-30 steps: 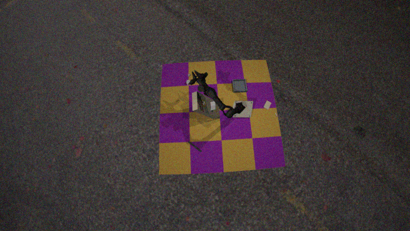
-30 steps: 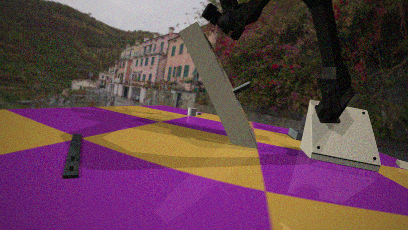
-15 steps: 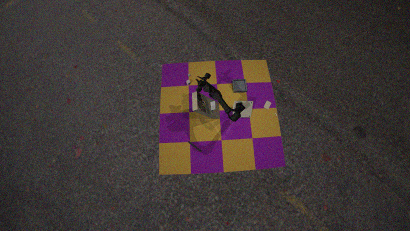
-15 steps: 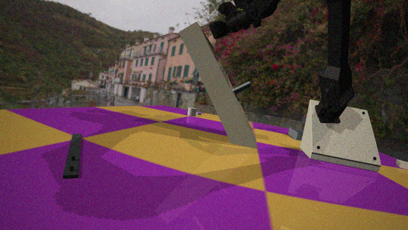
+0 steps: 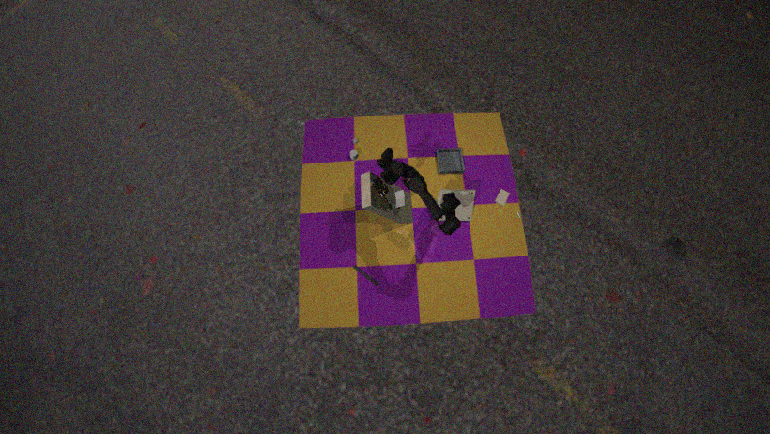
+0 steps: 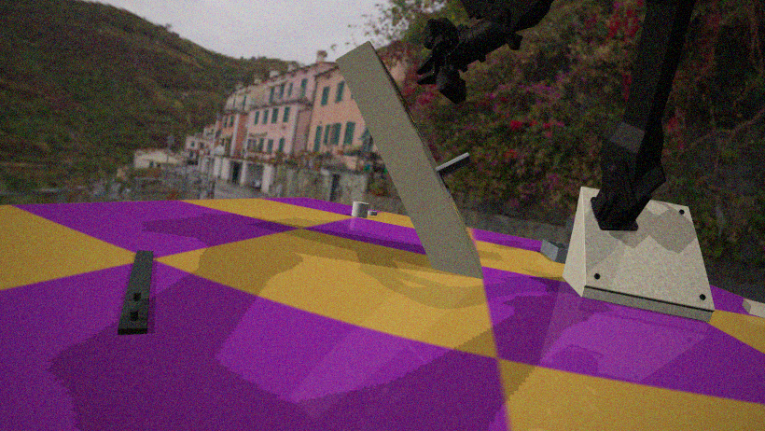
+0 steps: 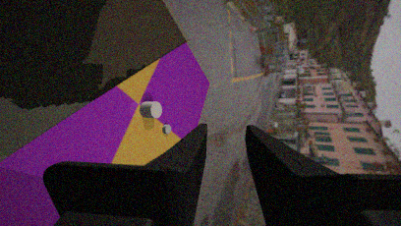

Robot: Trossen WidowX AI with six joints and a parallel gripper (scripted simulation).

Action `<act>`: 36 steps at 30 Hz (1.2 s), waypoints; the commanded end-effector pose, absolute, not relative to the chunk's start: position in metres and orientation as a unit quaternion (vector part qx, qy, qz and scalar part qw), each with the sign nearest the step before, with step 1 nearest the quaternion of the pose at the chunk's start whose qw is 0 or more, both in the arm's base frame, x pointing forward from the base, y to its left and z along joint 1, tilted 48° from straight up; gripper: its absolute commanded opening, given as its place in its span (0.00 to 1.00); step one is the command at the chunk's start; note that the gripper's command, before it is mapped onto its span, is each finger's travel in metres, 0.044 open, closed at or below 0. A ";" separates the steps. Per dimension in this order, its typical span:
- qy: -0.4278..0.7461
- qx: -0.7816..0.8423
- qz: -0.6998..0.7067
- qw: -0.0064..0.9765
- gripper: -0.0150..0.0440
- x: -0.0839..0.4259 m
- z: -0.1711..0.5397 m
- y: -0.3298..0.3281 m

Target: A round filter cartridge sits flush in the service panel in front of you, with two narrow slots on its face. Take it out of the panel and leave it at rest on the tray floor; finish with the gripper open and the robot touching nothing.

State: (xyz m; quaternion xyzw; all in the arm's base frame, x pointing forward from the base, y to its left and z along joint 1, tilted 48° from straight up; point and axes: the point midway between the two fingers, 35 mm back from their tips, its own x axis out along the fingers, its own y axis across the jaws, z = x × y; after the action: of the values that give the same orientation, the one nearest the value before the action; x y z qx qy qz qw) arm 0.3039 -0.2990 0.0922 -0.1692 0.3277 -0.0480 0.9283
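Pincer (image 5: 381, 162) (image 6: 421, 76) (image 7: 226, 131) was released, only part-way: wrist view had a gap between the fingertips, nothing gripped. In ext. view it hung upper right of centre, up in the air, just right of the service panel (image 5: 365, 191) (image 6: 401, 144), tips pointing left. Fine detail there was lost in the dark.

Arm (image 5: 420, 186) (image 6: 642, 80) ran up from a pale wedge base (image 5: 468, 207) (image 6: 642, 262), right side of ext. view.

Cartridge: couldn't confirm by eye. Panel face was dark + blurred in top view, slots N/A at this res. Panel stood tilted approx. mid-frame, w/ a light tab (image 5: 399, 198) (image 6: 453, 163) sticking out of its face.

Tray (image 5: 450, 161) (image 6: 553, 250) sat on the checkered worktop (image 5: 329, 290) (image 6: 374, 331) (image 7: 182, 79), above the base in top view, well apart from the pincer.

Misc: white cylinder (image 5: 353, 154) (image 6: 359, 209) (image 7: 151, 109) w/ a smaller pale piece (image 5: 355, 140) (image 6: 372, 213) (image 7: 167, 129) near it, upper left of panel in top view. Dark bar (image 5: 366, 275) (image 6: 136, 291) lay flat, lower left in ext. view.
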 end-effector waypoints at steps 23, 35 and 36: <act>0.039 -0.637 0.221 0.737 0.45 0.254 0.128 -0.171; 0.040 -0.638 0.223 0.736 0.45 0.260 0.124 -0.170; 0.040 -0.638 0.223 0.736 0.45 0.261 0.124 -0.169</act>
State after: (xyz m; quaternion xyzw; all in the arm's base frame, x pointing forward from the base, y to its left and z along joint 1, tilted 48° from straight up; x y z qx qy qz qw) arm 0.2582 -0.1700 0.1263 -0.6398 0.0376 0.2216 0.7350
